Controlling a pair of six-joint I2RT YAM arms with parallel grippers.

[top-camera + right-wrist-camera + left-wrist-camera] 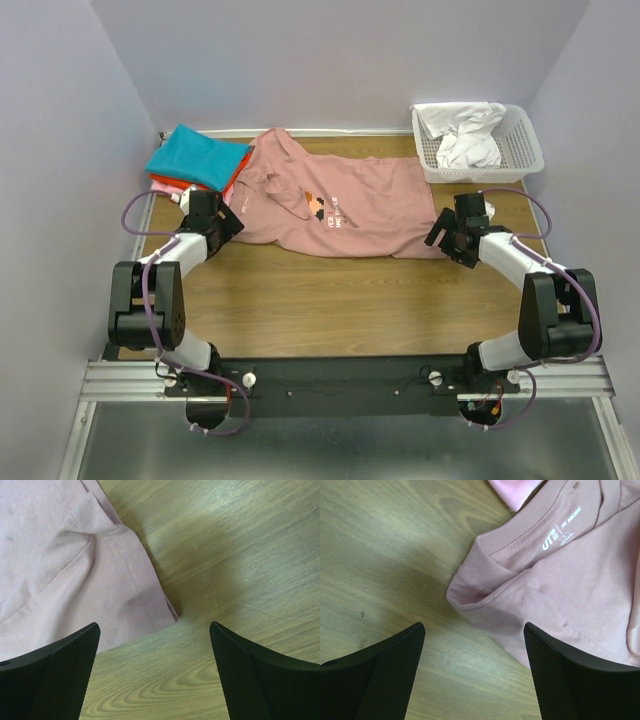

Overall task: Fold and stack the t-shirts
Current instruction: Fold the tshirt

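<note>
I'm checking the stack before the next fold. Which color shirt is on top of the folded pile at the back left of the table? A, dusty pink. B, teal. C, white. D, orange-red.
B: the teal shirt lies uppermost there, with the edges of an orange-red shirt and a pink one showing beneath it.

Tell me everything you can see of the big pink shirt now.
The pink shirt lies spread but rumpled across the table: soft dusty-pink cotton, collar left, hem right. A small chest print with white text faces up; white lettering shows inside the neck. Its far sleeve reaches the folded stack. The left gripper and right gripper are open over its near corners.
</note>
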